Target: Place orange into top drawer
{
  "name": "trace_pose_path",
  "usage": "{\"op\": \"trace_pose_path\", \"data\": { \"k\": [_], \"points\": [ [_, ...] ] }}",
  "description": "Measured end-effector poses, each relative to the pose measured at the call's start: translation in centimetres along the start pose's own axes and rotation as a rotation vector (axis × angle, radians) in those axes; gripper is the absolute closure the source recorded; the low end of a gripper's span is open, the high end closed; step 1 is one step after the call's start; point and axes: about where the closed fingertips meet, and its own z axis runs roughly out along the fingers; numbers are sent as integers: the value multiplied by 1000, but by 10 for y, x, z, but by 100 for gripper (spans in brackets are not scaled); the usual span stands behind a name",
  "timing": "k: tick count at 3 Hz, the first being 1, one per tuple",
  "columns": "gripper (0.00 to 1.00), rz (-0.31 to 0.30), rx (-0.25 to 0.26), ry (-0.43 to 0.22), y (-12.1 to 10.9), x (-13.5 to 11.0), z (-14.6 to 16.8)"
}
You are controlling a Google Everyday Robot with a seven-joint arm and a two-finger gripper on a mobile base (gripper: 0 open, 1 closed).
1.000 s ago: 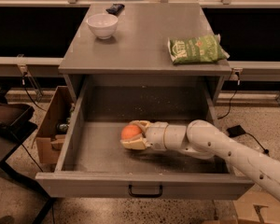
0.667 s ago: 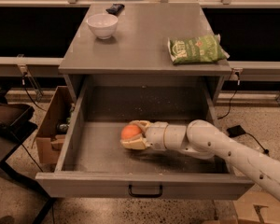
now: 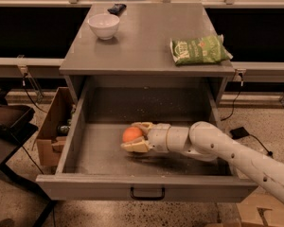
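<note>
One thing matters for the step in hand, and that is letting go cleanly. The gripper (image 3: 129, 136) is inside the open top drawer (image 3: 104, 151), with the white arm (image 3: 227, 148) coming in over the drawer's front right corner. Its two fingers (image 3: 135, 147) are opening around the orange (image 3: 131, 133), one above it and one below. The orange is near the middle of the drawer, somewhat left of centre, well apart from the side walls and from the front panel with its black handle (image 3: 147, 193). Whether the fruit already touches the speckled floor I cannot tell. A shadow lies just under the lower finger, so I judge it to be low, if not down.

To do this well, I would want the orange on the floor as the fingers open, so it has no drop to bounce from. A round, smooth fruit rolls at the least push, so the fingers should part slowly and evenly, wide enough that neither drags it along. The withdrawal should then go up and back toward the right, along the line of the arm, not sideways across the fruit. The drawer's walls will stop any roll, so a small wander does no harm — the risk is rather a finger catching the orange on the way out. The white bowl (image 3: 103, 25) and green bag (image 3: 199, 49) on the cabinet top (image 3: 146, 37) are well apart from all this
</note>
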Motion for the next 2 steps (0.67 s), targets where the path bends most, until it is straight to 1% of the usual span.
{"op": "trace_pose_path", "data": {
  "k": [1, 2],
  "points": [
    [0, 0, 0, 0, 0, 0, 0],
    [0, 0, 0, 0, 0, 0, 0]
  ]
}}
